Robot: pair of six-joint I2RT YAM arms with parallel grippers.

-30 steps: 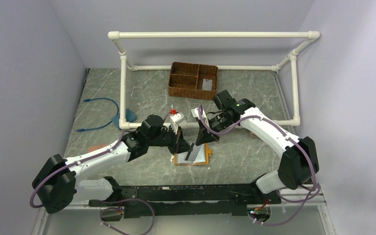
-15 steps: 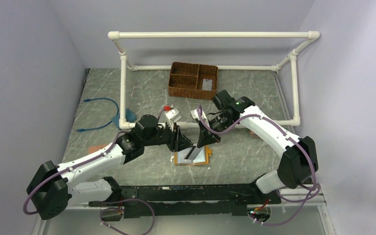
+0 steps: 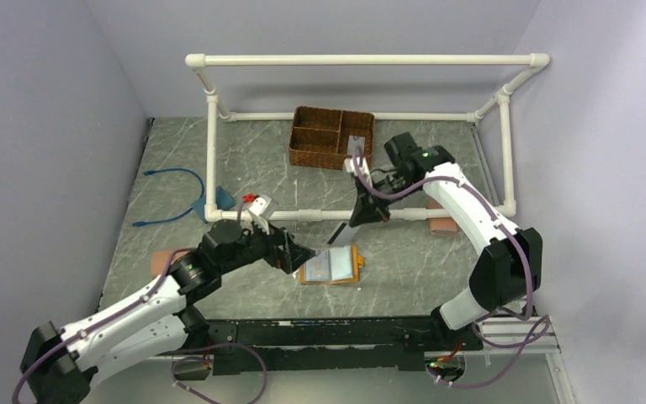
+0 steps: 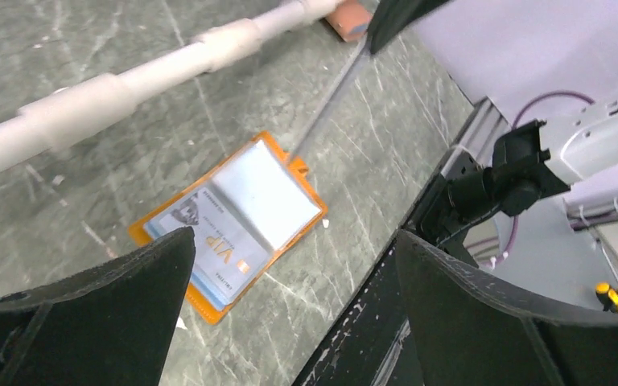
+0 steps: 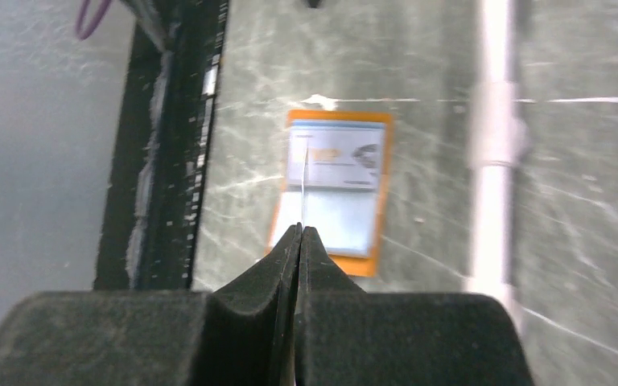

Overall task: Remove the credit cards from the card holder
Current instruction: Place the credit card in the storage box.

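Observation:
The mustard-orange card holder [image 3: 330,267] lies open and flat on the table, pale inner slots up. A "VIP" credit card [image 4: 209,241] still sits in its left half [image 5: 334,157]. My right gripper [image 3: 356,219] hangs above and behind the holder, shut on another credit card [image 3: 337,235]. That card shows edge-on as a thin line [image 5: 302,185] below the closed tips [image 5: 300,229]. My left gripper [image 3: 299,255] is just left of the holder, open wide with nothing between its fingers [image 4: 88,314]; the holder [image 4: 233,213] lies beyond its tips.
A wicker basket [image 3: 332,137] at the back holds a grey card [image 3: 355,145]. A white PVC pipe frame [image 3: 303,215] crosses just behind the holder. Pinkish wallets lie at the right [image 3: 442,223] and left [image 3: 164,257]. A blue cable [image 3: 172,198] lies far left.
My left gripper has opened and drawn back to the left, off the holder. My right gripper has risen toward the back right with a card pulled free of the holder.

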